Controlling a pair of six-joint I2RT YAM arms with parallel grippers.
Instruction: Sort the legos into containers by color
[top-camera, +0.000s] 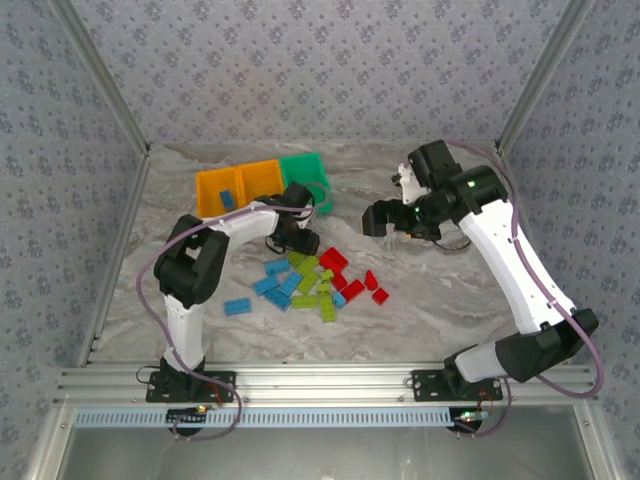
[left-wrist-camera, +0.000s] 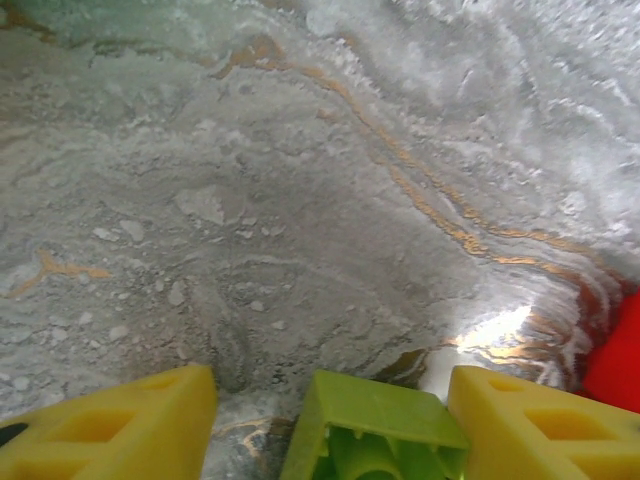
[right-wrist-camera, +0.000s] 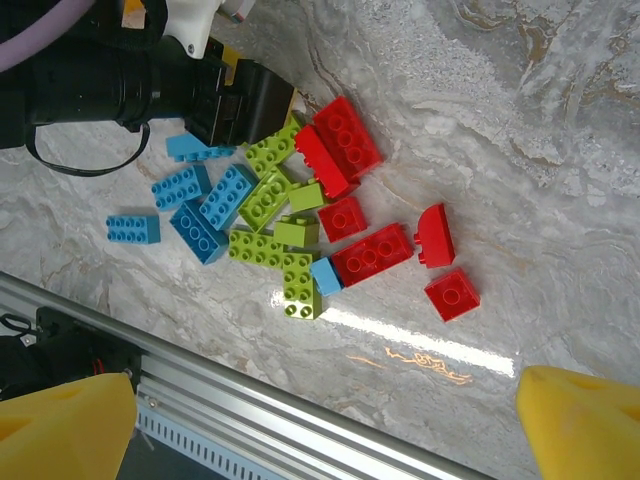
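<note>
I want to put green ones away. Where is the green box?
Top view: the green bin ends the row at the back, just right of an orange bin.

Glossy plastic legos (right-wrist-camera: 265, 198), shiny marble-patterned table (right-wrist-camera: 560, 150), matt plastic containers (top-camera: 262, 180), ribbed metal rail (top-camera: 330, 383)

Bins: three joined in a row, two orange (top-camera: 205, 195) and one green (top-camera: 305, 165).
Blue bricks (right-wrist-camera: 228, 195): seven, six on the table (right-wrist-camera: 560, 150) and one in an orange bin (top-camera: 228, 197).
Green bricks (right-wrist-camera: 265, 197): seven on the table.
Red bricks (right-wrist-camera: 372, 252): six on the table, though two lie pressed together and could be miscounted.
Bricks in all: twenty.
Robot arms (top-camera: 190, 265): two.
</note>
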